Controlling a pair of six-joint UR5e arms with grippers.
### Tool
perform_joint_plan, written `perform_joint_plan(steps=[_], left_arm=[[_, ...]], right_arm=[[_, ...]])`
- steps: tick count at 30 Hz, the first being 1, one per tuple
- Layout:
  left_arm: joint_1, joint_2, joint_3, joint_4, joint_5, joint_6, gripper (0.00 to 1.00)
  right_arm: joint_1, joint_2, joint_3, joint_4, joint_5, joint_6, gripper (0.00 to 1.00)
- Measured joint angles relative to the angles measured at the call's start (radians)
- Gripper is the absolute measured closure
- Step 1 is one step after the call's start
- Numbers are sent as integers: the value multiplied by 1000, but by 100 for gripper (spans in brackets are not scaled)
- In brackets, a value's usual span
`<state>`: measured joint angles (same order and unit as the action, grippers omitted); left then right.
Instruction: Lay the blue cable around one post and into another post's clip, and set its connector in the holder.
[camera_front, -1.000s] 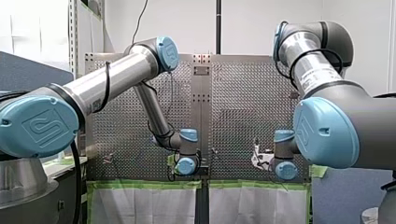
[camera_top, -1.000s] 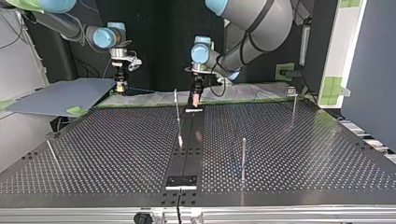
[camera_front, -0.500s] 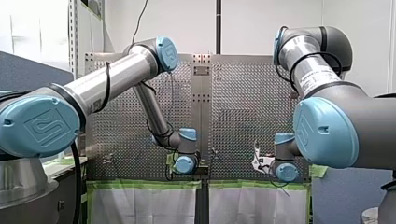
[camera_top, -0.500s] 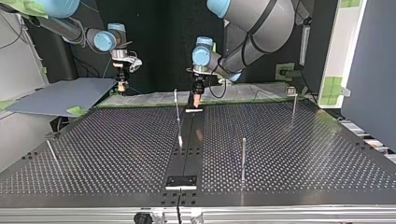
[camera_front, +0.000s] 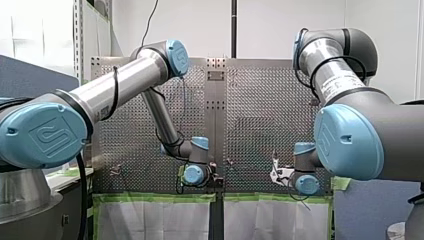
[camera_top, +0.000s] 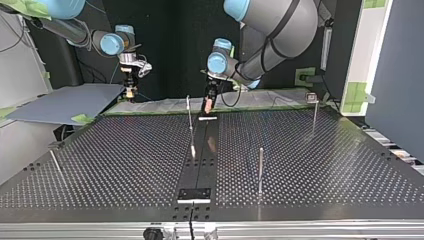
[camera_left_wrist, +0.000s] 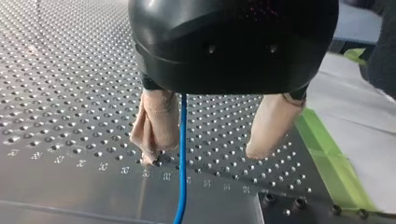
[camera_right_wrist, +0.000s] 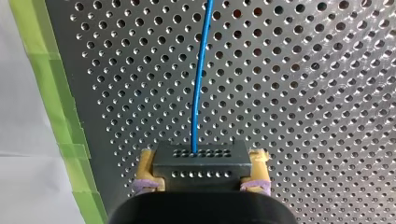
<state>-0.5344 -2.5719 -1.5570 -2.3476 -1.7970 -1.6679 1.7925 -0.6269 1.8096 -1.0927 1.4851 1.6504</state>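
- My right gripper (camera_right_wrist: 201, 181): yellow pads (camera_right_wrist: 145, 170) are clamped on the two sides of a dark connector (camera_right_wrist: 201, 158) and hold it firmly.
- The blue cable (camera_right_wrist: 198, 84) leaves the middle of the connector's front face. It runs ahead of the gripper over the perforated table (camera_right_wrist: 303, 93) with a slight bend, and the frame edge cuts it off.
- Green tape (camera_right_wrist: 51, 84) runs along the table edge beside that gripper.
- My left gripper (camera_left_wrist: 201, 156): black body, beige-padded fingers (camera_left_wrist: 156, 123) spread wide with nothing pinched between them.
- In the left wrist view the cable drops from under the gripper body and passes between the fingers. It runs close by one finger and well apart from the other; I cannot tell whether it touches the nearer pad.
- The cable's upper run is hidden behind the black body, and its lower run is cut off at the frame edge.
- The left fingertips sit low over the table; whether they touch it is unclear.
- Top view: my right gripper hangs at the left, beyond the table's far edge. My left gripper is near the middle of that far edge, tilted.
- Thin posts (camera_top: 260, 170) stand on the table, well apart from both grippers.
- The cable is too thin to trace between the grippers in the top view.
- Front view: both grippers sit behind their wrist joints, so fingers and cable are not visible.
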Motion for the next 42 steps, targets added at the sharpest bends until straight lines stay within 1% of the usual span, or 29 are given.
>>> perform_joint_plan(steps=[5, 12, 16, 19, 24, 27, 30, 35, 42], left_arm=[[-1, 24, -1, -8, 15, 12, 2], [-8, 71, -5, -32, 18, 17, 2], [-9, 76, -6, -62, 16, 17, 2], [-6, 76, -6, -87, 7, 21, 2], [0, 77, -6, -136, -6, 51, 2], [1, 77, -6, -166, 6, 64, 2], [-3, 77, -6, -184, 29, 71, 2], [-9, 80, -12, -185, 70, 73, 2], [-1, 105, -56, -134, 91, 61, 2]], right_arm=[[0, 0, 0, 0, 0, 0, 100], [0, 0, 0, 0, 0, 0, 100], [0, 1, 0, 0, 0, 0, 100], [0, 1, 0, 0, 0, 0, 100], [0, 1, 0, 1, 0, 1, 100], [0, 2, 0, 2, 0, 1, 100], [0, 2, 0, 2, 0, 1, 100], [0, 2, 0, 2, -1, 0, 100], [0, 2, 0, 0, -2, 0, 100]])
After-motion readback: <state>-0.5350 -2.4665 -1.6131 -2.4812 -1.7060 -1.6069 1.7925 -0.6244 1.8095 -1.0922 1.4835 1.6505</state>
